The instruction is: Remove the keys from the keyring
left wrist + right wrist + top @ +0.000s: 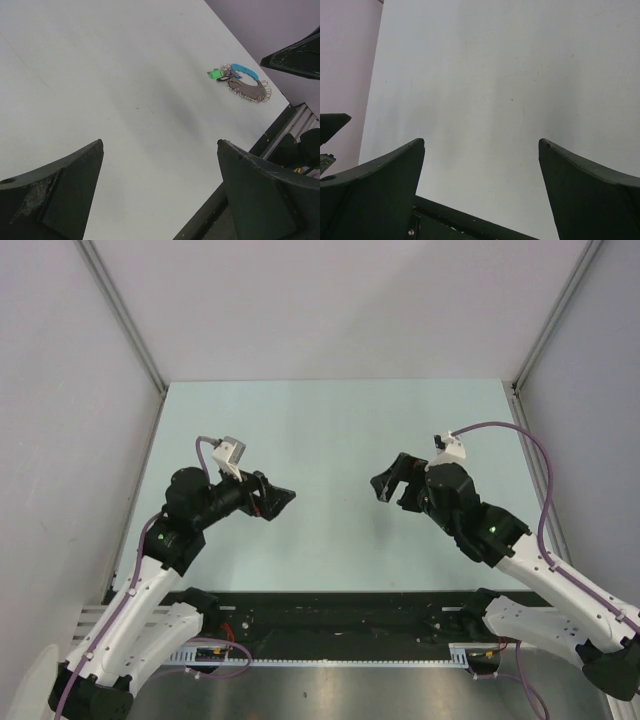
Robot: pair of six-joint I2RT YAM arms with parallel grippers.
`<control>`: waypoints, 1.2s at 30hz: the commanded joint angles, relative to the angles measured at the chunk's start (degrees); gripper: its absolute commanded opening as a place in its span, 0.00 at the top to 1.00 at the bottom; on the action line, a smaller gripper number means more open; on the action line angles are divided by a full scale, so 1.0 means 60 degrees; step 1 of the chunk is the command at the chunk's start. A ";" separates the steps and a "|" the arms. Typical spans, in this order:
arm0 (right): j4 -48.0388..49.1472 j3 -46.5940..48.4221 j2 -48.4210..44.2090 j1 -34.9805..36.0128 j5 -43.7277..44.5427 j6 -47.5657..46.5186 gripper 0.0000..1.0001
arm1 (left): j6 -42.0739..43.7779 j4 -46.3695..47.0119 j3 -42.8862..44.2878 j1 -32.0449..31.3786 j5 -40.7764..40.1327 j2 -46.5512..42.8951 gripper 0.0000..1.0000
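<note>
The keys (246,86) lie in a small bunch on the pale table (125,75), near its front edge, with a bright blue piece (245,71) and a green piece (215,75) among them. Several thin wire loops fringe the bunch; I cannot pick out the keyring itself. In the top view the bunch is hidden. My left gripper (160,142) is open and empty, well short of the keys. My right gripper (481,141) is open over bare table, also empty. From above, the left gripper (283,498) and right gripper (385,485) face each other with a gap between them.
Grey walls (330,300) close the table on three sides. A black rail (340,615) runs along the near edge by the arm bases. One right-gripper finger (295,55) hangs above and beyond the keys in the left wrist view.
</note>
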 commanded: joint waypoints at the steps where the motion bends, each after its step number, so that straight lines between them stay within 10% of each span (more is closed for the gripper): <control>1: -0.0077 0.0018 -0.0136 -0.0050 0.0759 0.0463 0.00 | -0.0150 0.0261 -0.0029 0.0030 0.0176 -0.0152 0.00; 17: -0.2860 0.0018 -0.0239 -0.1557 0.3046 0.3247 0.03 | -0.0150 0.0218 -0.0014 0.0030 0.0088 -0.0343 0.00; 26: -0.4562 -0.0069 0.0551 -0.5555 0.2492 0.3352 0.51 | -0.0223 0.0188 0.0001 0.0015 0.0117 -0.0284 0.00; 36: -0.2452 -0.0919 0.2015 -0.8266 0.0338 0.2543 0.53 | -0.0209 0.0100 -0.0014 0.0001 -0.0029 -0.0284 0.00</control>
